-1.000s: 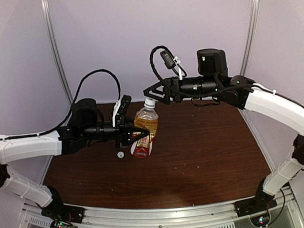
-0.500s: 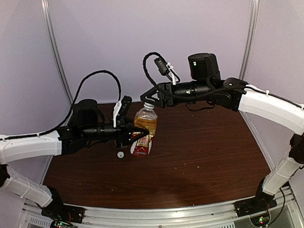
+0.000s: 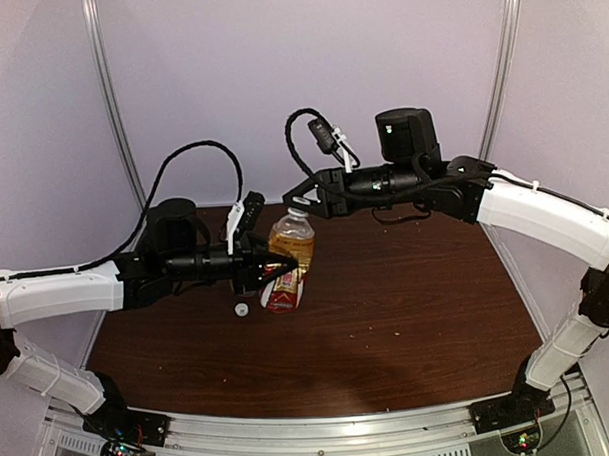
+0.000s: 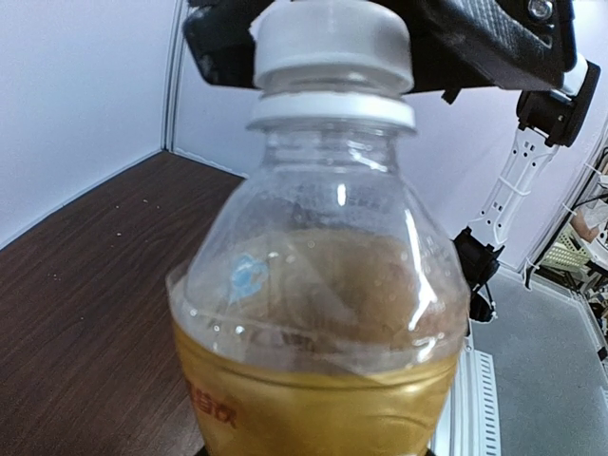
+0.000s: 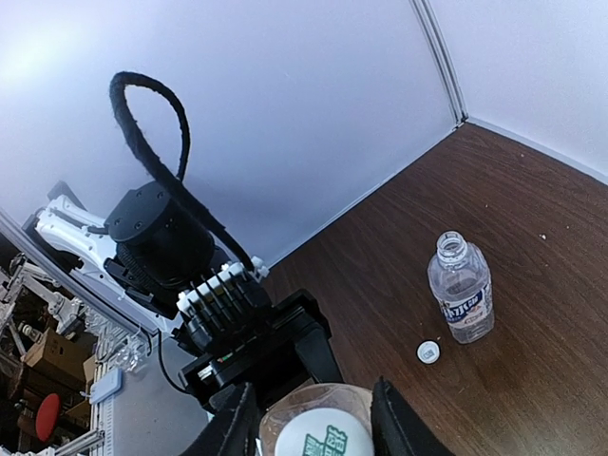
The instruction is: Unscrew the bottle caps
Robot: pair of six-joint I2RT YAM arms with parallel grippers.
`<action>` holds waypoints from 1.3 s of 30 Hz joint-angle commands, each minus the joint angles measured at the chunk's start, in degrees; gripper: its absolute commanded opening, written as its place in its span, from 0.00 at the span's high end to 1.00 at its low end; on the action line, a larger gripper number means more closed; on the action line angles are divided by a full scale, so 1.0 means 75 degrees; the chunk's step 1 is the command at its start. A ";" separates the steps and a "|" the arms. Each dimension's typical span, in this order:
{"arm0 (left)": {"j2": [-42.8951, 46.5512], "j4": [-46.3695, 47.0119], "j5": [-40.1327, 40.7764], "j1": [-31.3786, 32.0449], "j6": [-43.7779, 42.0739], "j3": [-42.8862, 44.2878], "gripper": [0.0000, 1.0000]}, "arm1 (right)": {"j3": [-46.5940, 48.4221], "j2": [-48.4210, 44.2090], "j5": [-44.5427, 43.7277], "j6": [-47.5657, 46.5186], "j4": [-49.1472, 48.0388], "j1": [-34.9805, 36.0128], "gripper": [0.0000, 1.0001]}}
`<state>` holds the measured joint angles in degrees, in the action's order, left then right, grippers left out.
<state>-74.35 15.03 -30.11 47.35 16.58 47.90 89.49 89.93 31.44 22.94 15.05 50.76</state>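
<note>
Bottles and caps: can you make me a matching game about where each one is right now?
Things:
1. amber bottle
2. clear bottle
3. loose cap
4. amber bottle's cap

Places:
A. lying on the table beside the clear bottle
B. between the right jaws
C. gripped by the left jaws
D. standing on the table with no cap on

Pairs: 1-C, 2-D, 3-A, 4-B
</note>
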 commanded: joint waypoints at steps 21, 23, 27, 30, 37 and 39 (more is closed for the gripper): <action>0.0295 0.2116 -0.2998 0.0014 0.0775 -0.0159 0.64 | -0.0203 -0.0098 0.4253 -0.4842 0.0585 -0.0497 0.80; 0.0335 0.2273 -0.3129 0.0014 0.0893 -0.0217 0.64 | -0.0046 0.0044 0.4490 -0.5001 0.0791 -0.0550 0.76; 0.0379 0.2212 -0.3003 0.0011 0.0885 -0.0260 0.64 | 0.0034 0.0128 0.4368 -0.4825 0.0778 -0.0557 0.75; 0.0342 0.2201 -0.2900 0.0014 0.0863 -0.0258 0.64 | -0.0088 0.0026 0.4141 -0.4583 0.0631 -0.0552 0.75; 0.0143 0.2268 -0.2899 0.0014 0.0883 -0.0212 0.64 | -0.0302 -0.0169 0.4192 -0.4364 0.0323 -0.0557 0.73; 0.0145 0.2265 -0.2882 0.0014 0.0883 -0.0212 0.64 | -0.0268 -0.0129 0.4170 -0.4335 0.0320 -0.0558 0.71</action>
<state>-74.24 22.68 -50.00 47.75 23.20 45.32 88.62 89.80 61.58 -10.15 15.25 47.37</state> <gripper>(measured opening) 0.357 0.285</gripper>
